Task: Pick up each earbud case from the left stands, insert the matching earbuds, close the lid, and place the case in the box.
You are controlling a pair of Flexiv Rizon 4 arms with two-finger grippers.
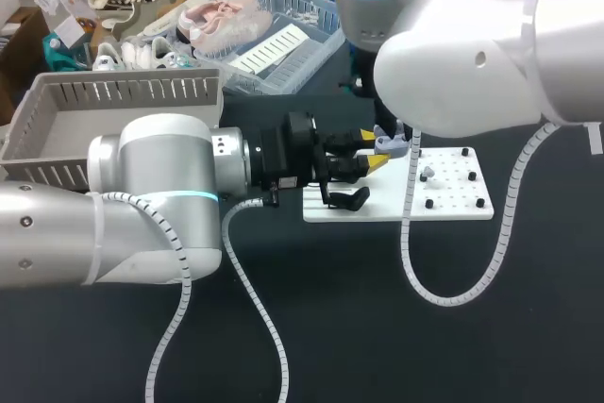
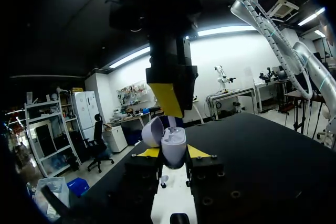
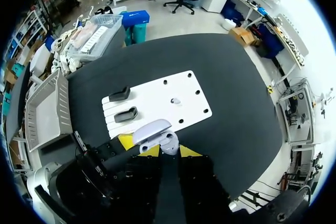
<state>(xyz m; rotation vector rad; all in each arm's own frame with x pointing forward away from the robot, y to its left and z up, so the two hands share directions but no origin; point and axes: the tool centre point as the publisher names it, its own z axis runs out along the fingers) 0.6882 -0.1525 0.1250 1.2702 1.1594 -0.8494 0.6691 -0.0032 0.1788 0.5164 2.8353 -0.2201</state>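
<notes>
**Operator:** Report the state of the left pincer.

**Technician:** The left pincer (image 2: 173,153) is clamped on the lavender earbud case (image 1: 392,145), with one yellow tip on each side of the case body. The lid (image 2: 152,131) stands open, swung off to one side of the body.

**Operator:** Where is the case?

**Technician:** It is held raised above the white board (image 3: 157,95) and does not touch it. The board lies flat on the dark tabletop (image 1: 377,318), right of centre.

**Operator:** Report the state of the right pincer.

**Technician:** The right pincer (image 3: 169,151) points straight down over the open case. Its tips are closed together on a pale earbud (image 2: 172,123). The earbud's stem reaches down to the mouth of the case body. The wrist views do not show whether it is fully seated.

**Operator:** What else is on the tabletop?

**Technician:** Two black stands (image 3: 126,114) sit at the left end of the board, one nearer and one farther. The grey box (image 1: 57,129), which has slotted walls, is at the far left of the tabletop, well apart from the case.
</notes>
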